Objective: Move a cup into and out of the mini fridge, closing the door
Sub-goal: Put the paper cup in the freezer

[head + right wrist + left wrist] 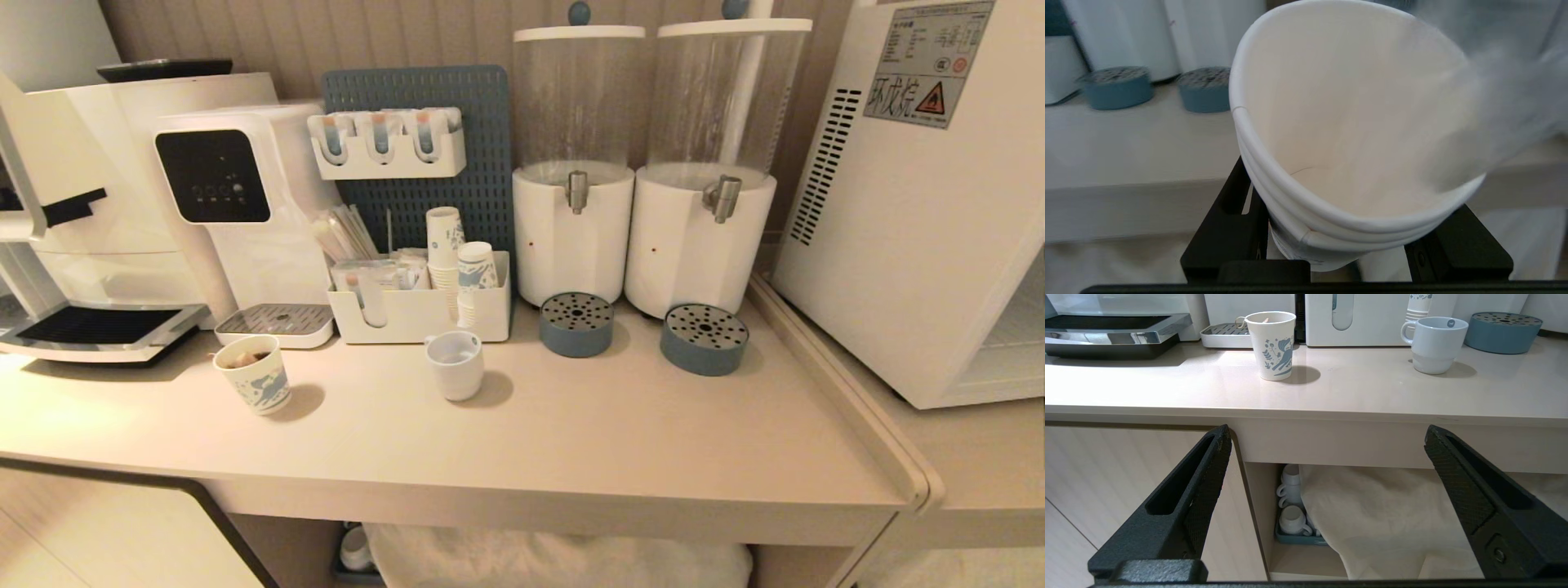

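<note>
I see warm, even indoor light on the counter (571, 425). The patterned cup (255, 385) and the mug (455, 364) each throw 1 soft shadow toward the mini fridge (922, 212), so the light comes from the opposite side. A pale glare patch sits on the counter's edge by the coffee machine (98, 245). Straight lines bow near the head view's borders. In the right wrist view the cup (1347, 134) is sharp, but smear blurs its far rim and everything behind is soft.
</note>
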Controlling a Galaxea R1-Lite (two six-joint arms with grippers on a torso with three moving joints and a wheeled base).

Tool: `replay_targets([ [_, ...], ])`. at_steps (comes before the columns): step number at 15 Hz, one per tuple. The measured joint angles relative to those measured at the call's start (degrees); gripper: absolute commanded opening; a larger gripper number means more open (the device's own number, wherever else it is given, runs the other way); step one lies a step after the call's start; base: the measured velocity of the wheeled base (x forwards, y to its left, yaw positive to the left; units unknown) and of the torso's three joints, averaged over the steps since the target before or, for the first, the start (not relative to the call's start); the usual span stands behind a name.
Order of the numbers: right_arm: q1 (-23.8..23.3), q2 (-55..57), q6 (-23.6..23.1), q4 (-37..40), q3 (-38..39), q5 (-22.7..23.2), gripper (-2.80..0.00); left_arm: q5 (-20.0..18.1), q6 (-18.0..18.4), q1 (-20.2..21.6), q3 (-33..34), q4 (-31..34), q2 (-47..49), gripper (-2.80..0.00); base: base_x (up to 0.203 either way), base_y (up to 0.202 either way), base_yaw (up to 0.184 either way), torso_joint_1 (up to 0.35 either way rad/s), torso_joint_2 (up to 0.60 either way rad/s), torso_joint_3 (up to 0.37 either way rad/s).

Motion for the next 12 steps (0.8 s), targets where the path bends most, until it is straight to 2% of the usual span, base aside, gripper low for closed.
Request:
replay_targets([
  [1,0.0,0.0,-0.18,-2.06,1.22,0.16,-2.8,0.0,0.06,0.0,0.0,0.01,0.0,0.0,0.0,0.0,0.0,0.0,0.0,0.0],
  [5,0.0,0.0,8.2,2.45,1.84,6.61,-2.8,-0.02,0.09,0.0,0.0,-0.02,0.0,0.0,0.0,0.0,0.0,0.0,0.0,0.0],
  [7,0.0,0.0,8.16,3.75,2.27,8.35,-2.8,0.0,0.13,0.0,0.0,0.0,0.0,0.0,0.0,0.0,0.0,0.0,0.0,0.0],
  [12,0.02,0.0,7.66,3.86,2.38,8.46,-2.8,0.0,0.24,0.0,0.0,0.0,0.0,0.0,0.0,0.0,0.0,0.0,0.0,0.0],
])
